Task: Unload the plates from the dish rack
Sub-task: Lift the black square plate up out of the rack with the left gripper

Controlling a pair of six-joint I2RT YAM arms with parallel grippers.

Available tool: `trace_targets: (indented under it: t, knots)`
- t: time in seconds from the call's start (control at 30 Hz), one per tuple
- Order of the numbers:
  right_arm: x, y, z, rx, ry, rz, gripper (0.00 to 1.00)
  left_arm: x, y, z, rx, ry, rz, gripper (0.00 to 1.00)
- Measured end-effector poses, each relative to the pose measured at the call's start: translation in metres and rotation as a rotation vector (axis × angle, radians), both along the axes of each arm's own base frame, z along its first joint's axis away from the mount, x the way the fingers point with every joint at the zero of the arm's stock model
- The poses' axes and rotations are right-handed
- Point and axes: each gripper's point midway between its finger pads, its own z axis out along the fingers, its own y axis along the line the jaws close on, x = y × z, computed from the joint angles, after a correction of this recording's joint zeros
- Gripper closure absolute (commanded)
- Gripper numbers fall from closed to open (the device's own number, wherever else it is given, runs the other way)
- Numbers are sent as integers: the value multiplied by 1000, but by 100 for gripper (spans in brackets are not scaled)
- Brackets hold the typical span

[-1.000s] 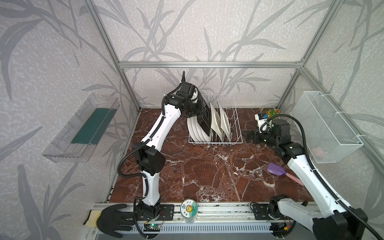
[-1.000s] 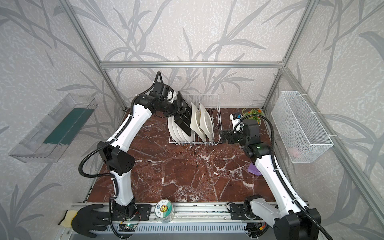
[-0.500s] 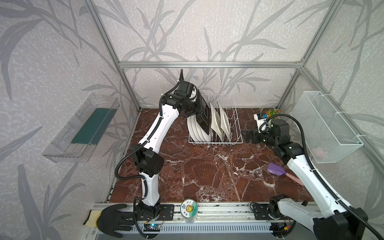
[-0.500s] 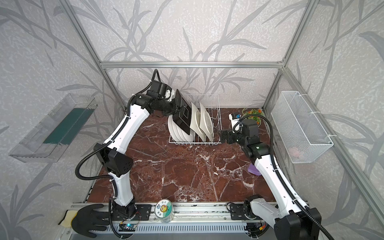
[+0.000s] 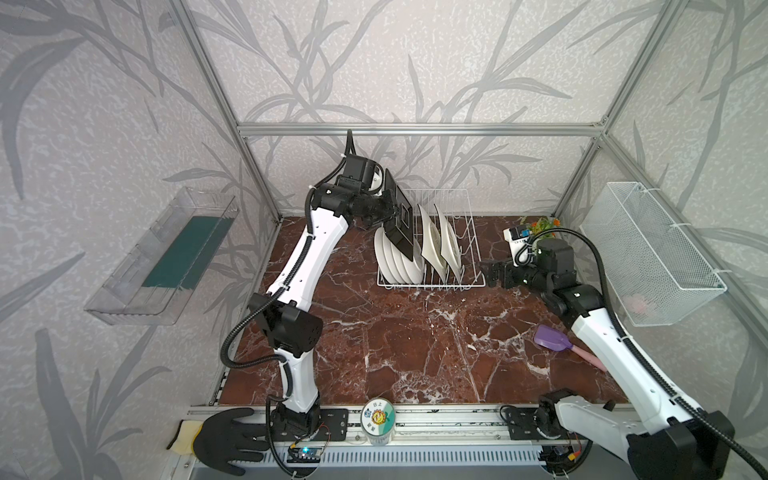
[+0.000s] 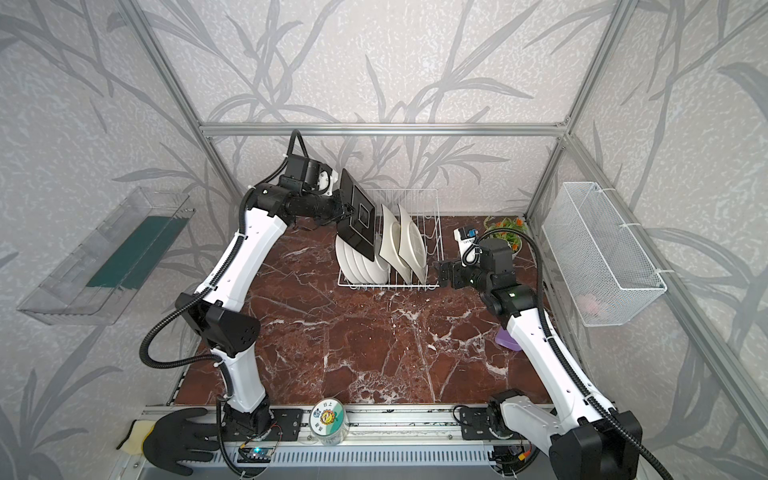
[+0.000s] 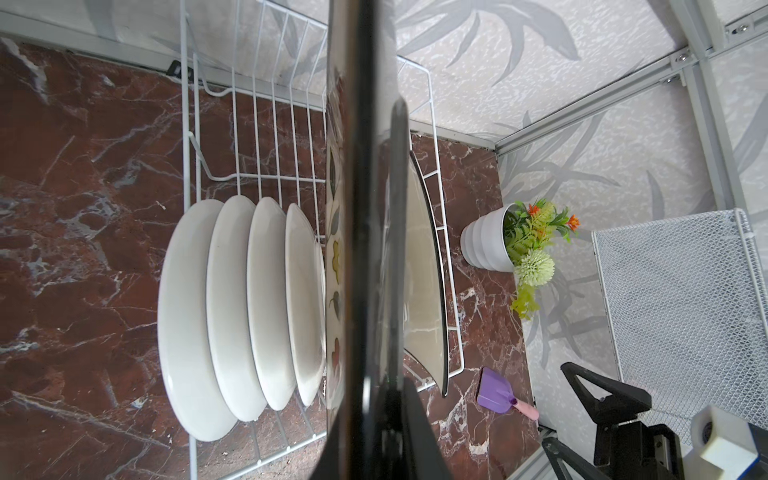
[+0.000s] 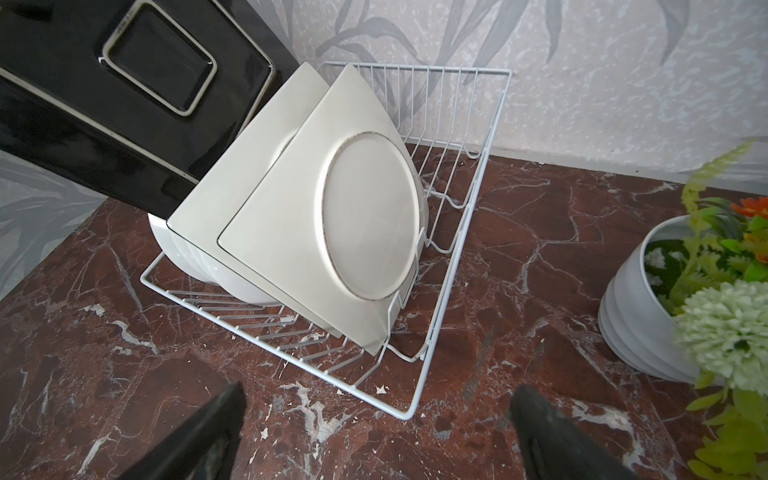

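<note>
Left hand: the left hand (image 5: 385, 209) is gripping the black plate (image 5: 402, 226) by one rim, jaws closed on it.
Black plate: it is hanging tilted above the left end of the dish rack (image 5: 432, 286), with its lower corner low over the round white plates (image 5: 392, 264) and beside the cream plates (image 5: 434, 243). Whether it is clearing them cannot be told.
Slip risk: only one glossy edge is being pinched, so the plate is likely straining to swing or slide out and drop onto the crockery below.
Snag risk: a sideways carry started too low is risking a knock against the nearer cream plate, or dragging the light wire rack along.
Right hand: the right hand (image 6: 441, 272) is hovering wide open and empty, just beside the rack's right end, well above the surface (image 5: 415, 340).
Remaining load: the round and cream plates are standing in the rack.
</note>
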Motion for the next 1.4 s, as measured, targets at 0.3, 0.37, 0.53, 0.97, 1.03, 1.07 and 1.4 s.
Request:
trace_targets:
  t: [0.3, 0.37, 0.53, 0.97, 1.03, 1.07, 1.4]
  knots:
    - [-1, 3, 1, -4, -3, 5, 1, -8, 9, 45, 9, -100, -8, 100]
    - [-1, 3, 2, -3, -5, 4, 1, -10, 10, 56, 14, -137, -19, 100]
    - [1, 5, 13, 24, -19, 0, 1, -13, 12, 62, 62, -187, -62, 100]
    - [7, 24, 73, 226, -80, 32, 1, -29, 5, 43, 337, -310, -280, 100]
    - [10, 28, 83, 264, -87, 41, 1, -32, 6, 41, 376, -332, -301, 100]
    - [11, 30, 86, 279, -88, 44, 1, -33, 8, 42, 394, -343, -310, 100]
    - [21, 38, 102, 365, -66, 46, 1, -41, 18, 76, 497, -543, -314, 100]
